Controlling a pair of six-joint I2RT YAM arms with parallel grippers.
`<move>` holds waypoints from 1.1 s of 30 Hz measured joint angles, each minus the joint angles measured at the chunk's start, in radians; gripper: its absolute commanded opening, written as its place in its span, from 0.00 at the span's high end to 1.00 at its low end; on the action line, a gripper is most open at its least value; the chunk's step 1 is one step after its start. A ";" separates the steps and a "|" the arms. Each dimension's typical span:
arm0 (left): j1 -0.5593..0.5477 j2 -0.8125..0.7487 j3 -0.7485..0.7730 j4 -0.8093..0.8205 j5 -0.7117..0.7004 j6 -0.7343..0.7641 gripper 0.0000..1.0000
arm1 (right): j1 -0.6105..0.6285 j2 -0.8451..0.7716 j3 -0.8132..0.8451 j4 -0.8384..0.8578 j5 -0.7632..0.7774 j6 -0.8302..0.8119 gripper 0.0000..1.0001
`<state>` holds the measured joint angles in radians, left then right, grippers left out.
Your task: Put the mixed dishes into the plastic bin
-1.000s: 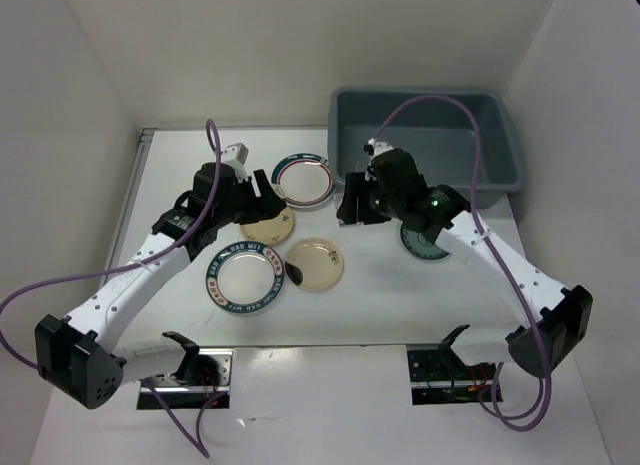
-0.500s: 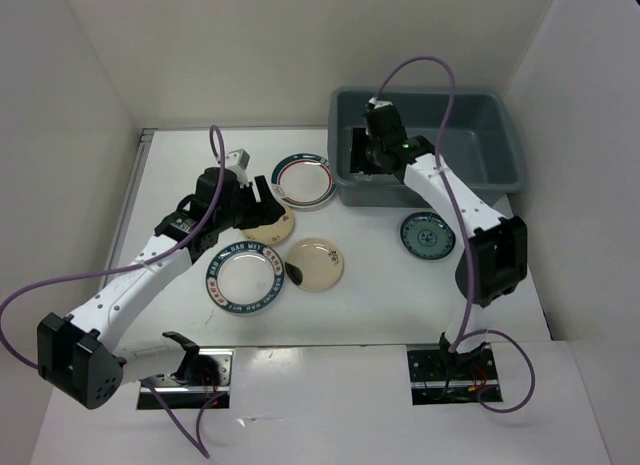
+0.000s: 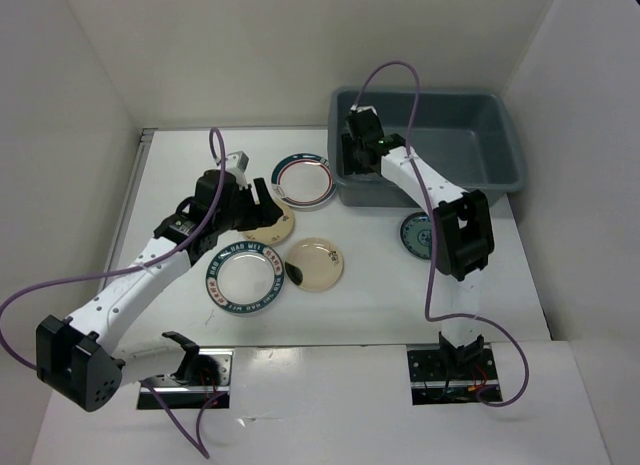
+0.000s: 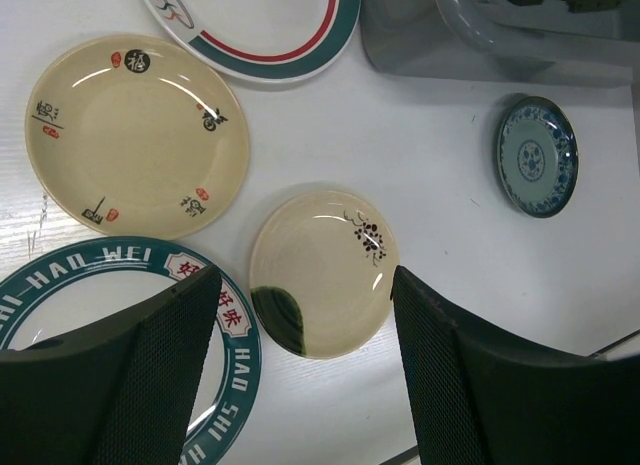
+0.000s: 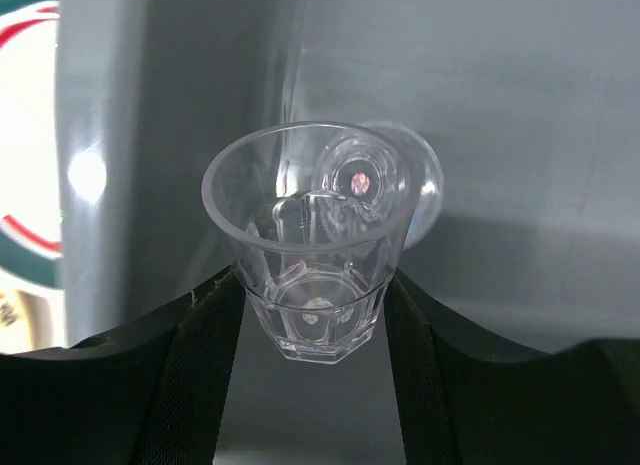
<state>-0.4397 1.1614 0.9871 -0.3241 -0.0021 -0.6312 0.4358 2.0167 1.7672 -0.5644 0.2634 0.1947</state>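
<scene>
My right gripper [image 5: 310, 320] is shut on the small clear cup [image 5: 312, 235] and holds it upright inside the grey-blue plastic bin [image 3: 465, 150], over its left part [image 3: 352, 157]. My left gripper [image 3: 256, 197] is open and empty above the plates; its fingers [image 4: 170, 335] flank a beige plate with a dark patch [image 4: 322, 270]. Beside it lie a beige plate with characters [image 4: 135, 135], a white plate with a teal lettered rim [image 4: 100, 253], a white plate with teal and red rings [image 4: 265, 30] and a small teal patterned plate [image 4: 537, 156].
The bin stands at the table's back right, its wall [image 5: 170, 135] close to the cup. The small teal plate [image 3: 424, 235] lies just in front of the bin, beside the right arm's elbow. White walls enclose the table on three sides.
My right gripper has swung from above the table's middle down and back over the bin's left part, carrying the cup. The left arm has hardly moved.
</scene>
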 measured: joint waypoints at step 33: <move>0.000 0.063 -0.012 0.042 0.019 -0.002 0.22 | 0.019 -0.540 -0.266 0.036 -0.155 0.023 0.18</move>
<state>-0.4397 1.2240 0.9749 -0.2817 0.0174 -0.6327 0.4549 1.4765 1.5009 -0.5285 0.1085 0.2180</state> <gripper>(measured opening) 0.777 0.823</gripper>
